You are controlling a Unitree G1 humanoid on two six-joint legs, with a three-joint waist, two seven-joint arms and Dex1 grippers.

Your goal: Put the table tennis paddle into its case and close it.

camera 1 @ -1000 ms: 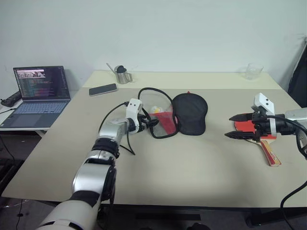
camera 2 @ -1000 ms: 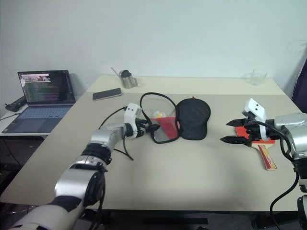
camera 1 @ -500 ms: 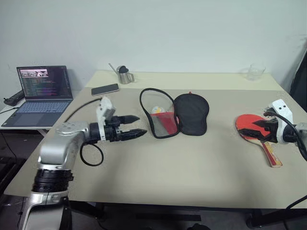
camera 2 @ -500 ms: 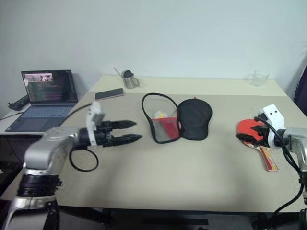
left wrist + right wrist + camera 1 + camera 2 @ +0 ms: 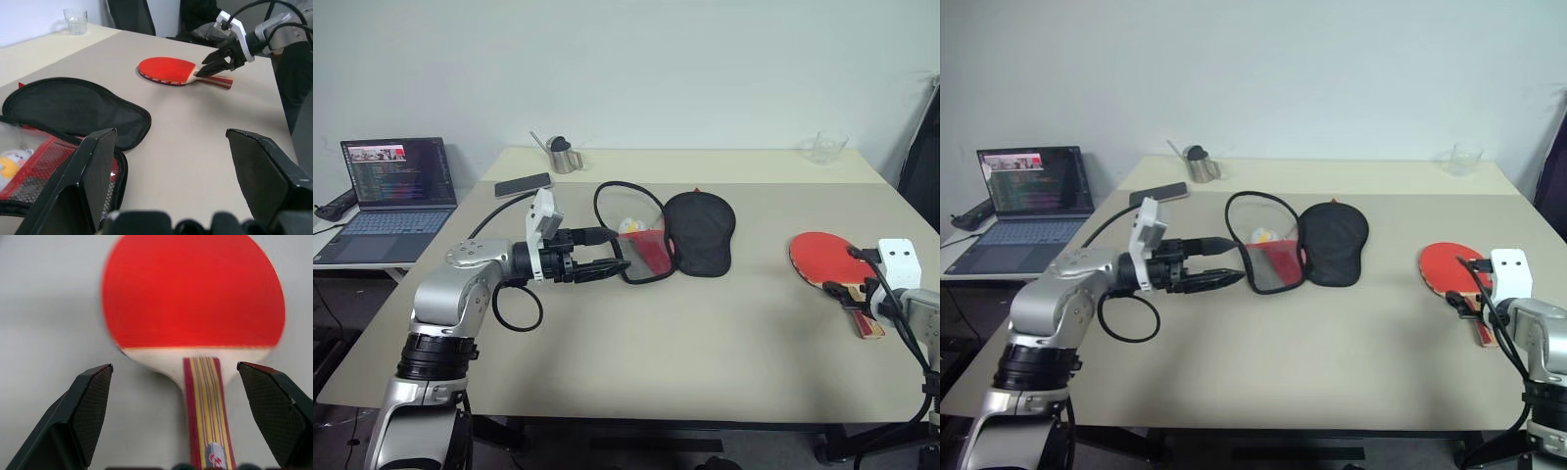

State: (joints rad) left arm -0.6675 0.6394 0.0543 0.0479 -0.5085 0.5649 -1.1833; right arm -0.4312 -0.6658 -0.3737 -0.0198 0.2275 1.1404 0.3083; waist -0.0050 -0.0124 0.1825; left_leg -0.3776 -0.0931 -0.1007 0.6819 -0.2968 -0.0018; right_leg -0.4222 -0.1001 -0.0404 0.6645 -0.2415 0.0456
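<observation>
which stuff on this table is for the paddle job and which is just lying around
For the job:
- paddle, lying flat on the right side of the table
- case, lying open mid-table
- right pincer, open over the paddle's handle
- left pincer, open beside the case

Lying about:
- laptop
- phone
- metal jug
- glass

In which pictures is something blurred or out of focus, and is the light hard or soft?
Right wrist view: the paddle has a soft, blurred edge, while the fingers look sharp. Left wrist view: the fingers close to the lens are a little soft; the case is clear. Left eye view: even, soft light, with only faint shadows on the table.
</observation>
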